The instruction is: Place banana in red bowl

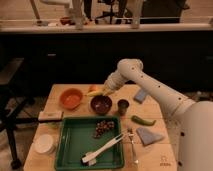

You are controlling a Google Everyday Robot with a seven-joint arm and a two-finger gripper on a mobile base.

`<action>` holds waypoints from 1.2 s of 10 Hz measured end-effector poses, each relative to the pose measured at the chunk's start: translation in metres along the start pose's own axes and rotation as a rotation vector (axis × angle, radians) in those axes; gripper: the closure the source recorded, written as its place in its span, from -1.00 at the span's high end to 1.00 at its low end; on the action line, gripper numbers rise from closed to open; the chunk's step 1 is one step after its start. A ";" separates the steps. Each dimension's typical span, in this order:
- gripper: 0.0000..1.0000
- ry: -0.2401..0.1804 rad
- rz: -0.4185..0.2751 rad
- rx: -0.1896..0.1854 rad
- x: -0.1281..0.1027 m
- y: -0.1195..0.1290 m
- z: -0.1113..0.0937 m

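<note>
One banana in closed jaws; two bowls

Nothing here can be read: no text, label, brand, number or sign. The hand, fingers closed, hangs over the far side of the desk, and no marking can be made out on it. Nearer the camera and well to the left of the hand lies a flat pale box; if its top is printed, it is too blurred to tell. Nearer the camera and to the right of the hand, at the desk's corner, there is a faint pale mark, which is also illegible.
</note>
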 end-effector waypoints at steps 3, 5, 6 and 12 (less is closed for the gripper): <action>-1.00 -0.001 -0.003 -0.001 -0.002 0.000 0.001; -1.00 0.010 -0.008 0.019 -0.004 -0.002 0.002; -1.00 0.017 -0.014 0.039 -0.009 -0.004 0.002; -1.00 0.013 -0.090 0.102 -0.058 -0.027 0.016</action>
